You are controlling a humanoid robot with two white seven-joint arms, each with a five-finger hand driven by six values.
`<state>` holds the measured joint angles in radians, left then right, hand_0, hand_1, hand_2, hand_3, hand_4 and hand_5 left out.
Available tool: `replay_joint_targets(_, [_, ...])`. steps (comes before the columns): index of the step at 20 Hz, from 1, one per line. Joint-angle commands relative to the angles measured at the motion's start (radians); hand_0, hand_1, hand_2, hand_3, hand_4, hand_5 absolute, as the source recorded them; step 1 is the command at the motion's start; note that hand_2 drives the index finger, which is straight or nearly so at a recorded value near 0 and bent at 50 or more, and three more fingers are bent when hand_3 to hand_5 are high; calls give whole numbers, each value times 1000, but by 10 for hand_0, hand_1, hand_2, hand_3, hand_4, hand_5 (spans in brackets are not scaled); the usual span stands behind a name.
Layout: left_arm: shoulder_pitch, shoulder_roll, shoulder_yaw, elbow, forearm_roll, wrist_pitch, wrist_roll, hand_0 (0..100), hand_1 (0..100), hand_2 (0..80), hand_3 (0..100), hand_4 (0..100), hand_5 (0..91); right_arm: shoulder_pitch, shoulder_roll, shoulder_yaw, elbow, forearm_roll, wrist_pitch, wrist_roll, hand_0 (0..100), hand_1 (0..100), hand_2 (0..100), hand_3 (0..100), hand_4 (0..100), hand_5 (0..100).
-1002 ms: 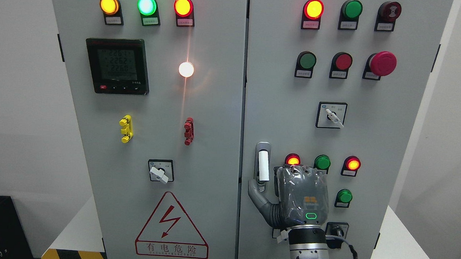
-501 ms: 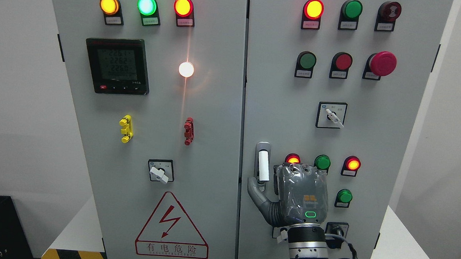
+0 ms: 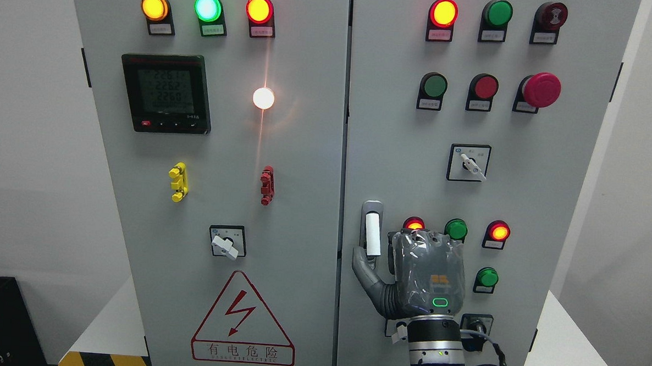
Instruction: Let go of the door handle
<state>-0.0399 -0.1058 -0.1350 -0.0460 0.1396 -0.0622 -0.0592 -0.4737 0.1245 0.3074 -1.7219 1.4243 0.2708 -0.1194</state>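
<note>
The door handle (image 3: 372,234) is a white upright lever in a grey recessed plate at the left edge of the right cabinet door (image 3: 393,153). My right hand (image 3: 405,263) comes up from the bottom edge and sits just right of the handle, with its back to the camera. The thumb (image 3: 363,264) is spread out to the left, its tip just under the lower end of the handle. The hand does not wrap the handle, which shows in full. The other fingers point toward the panel and are mostly hidden. The left arm is out of view.
Lit red (image 3: 499,232) lamps, an unlit green (image 3: 456,229) lamp and a green button (image 3: 487,277) sit right beside the hand. A rotary switch (image 3: 469,163) is above it, and a key switch (image 3: 476,325) is by the wrist. The left door (image 3: 305,149) carries a meter, lamps and a warning triangle.
My right hand has stayed in place. The thumb tip has risen closer to the lower end of the handle. The handle has not moved.
</note>
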Motion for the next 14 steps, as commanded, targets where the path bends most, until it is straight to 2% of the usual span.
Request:
replay_joint_targets(1, [0, 0, 0, 0, 0, -1, -1, 120, 556, 0, 0, 0, 0, 1, 3, -2, -1, -1, 1, -3, 366, 292, 981, 1000, 942, 1000])
replay_joint_targets(14, [0, 0, 0, 0, 0, -1, -1, 120, 556, 0, 0, 0, 0, 6, 3, -2, -1, -1, 2, -5, 396, 330, 984, 1000, 944, 1000])
